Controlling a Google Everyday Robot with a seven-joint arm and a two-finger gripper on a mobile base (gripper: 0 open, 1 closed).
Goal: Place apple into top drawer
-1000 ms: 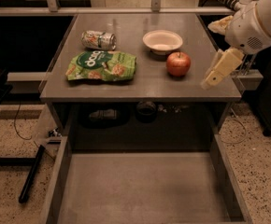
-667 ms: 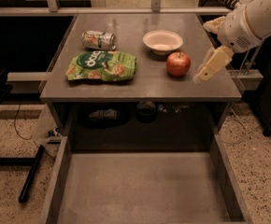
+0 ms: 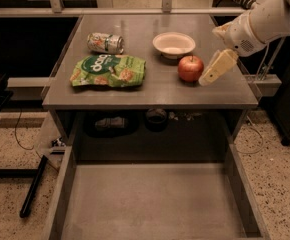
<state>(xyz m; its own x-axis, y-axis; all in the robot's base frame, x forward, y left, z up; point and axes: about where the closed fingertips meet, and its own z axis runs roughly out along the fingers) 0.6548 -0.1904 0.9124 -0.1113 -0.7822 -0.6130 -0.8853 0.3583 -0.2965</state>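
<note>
The red apple (image 3: 190, 68) stands on the grey tabletop (image 3: 155, 89), right of centre, just in front of the white bowl (image 3: 173, 44). The gripper (image 3: 211, 75) hangs from the white arm that reaches in from the upper right. It sits close beside the apple on its right, low over the tabletop, with one cream finger (image 3: 217, 67) showing. The top drawer (image 3: 150, 204) is pulled out wide below the table's front edge, and nothing lies on its flat grey bottom.
A green snack bag (image 3: 108, 70) lies on the left of the tabletop, with a drink can (image 3: 105, 42) on its side behind it. Dark objects (image 3: 156, 119) sit on the shelf under the tabletop. Table legs and cables stand on the floor to the left.
The gripper has moved left and slightly down, from near the table's right edge to right beside the apple. The apple and other objects have not moved.
</note>
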